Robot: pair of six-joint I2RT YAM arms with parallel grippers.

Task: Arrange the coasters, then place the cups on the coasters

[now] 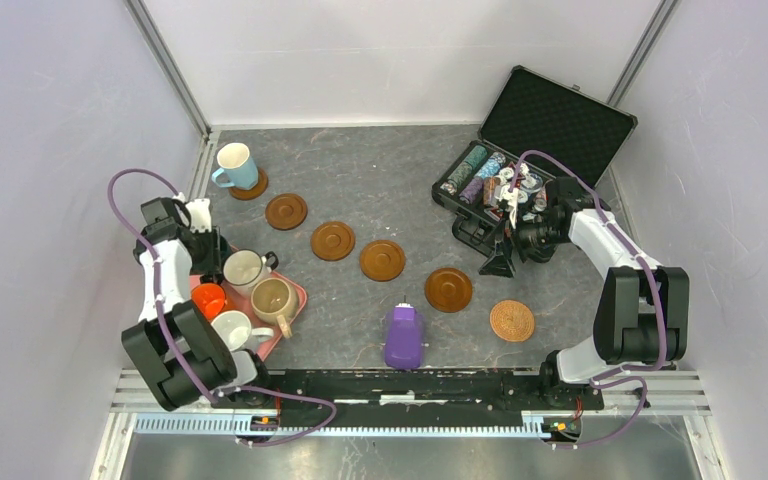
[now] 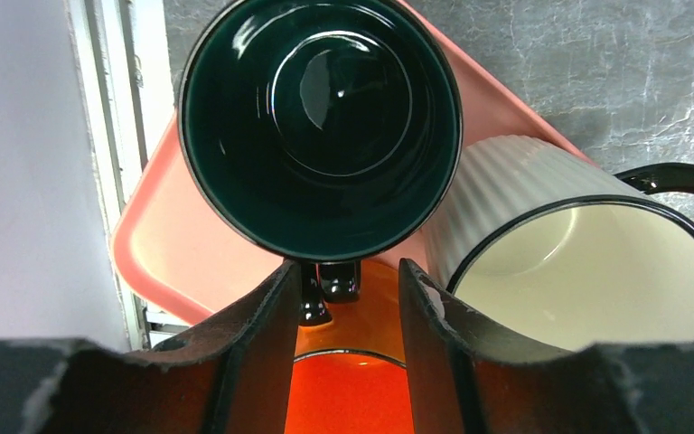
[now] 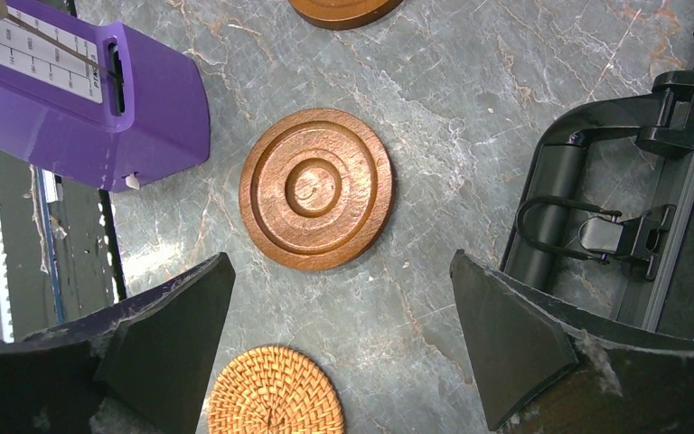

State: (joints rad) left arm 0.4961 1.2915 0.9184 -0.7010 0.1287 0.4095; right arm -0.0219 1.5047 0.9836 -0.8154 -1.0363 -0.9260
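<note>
L claw [image 2: 343,271]: we're seeing it set narrow, fingers straddling the dark green mug [image 2: 321,127] handle, not clamped; mug sitting just ahead of tips. R claw [image 3: 339,262]: gaping wide, empty, hanging over a dark wood coaster [image 3: 316,188] lying between and ahead of the fingers; woven coaster [image 3: 276,391] lying beside one finger.

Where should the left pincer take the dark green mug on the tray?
By its handle, coming from the handle side: the dark green mug stands upright, its handle sticks out toward the left pincer, and the cream mug crowds its body.
</note>
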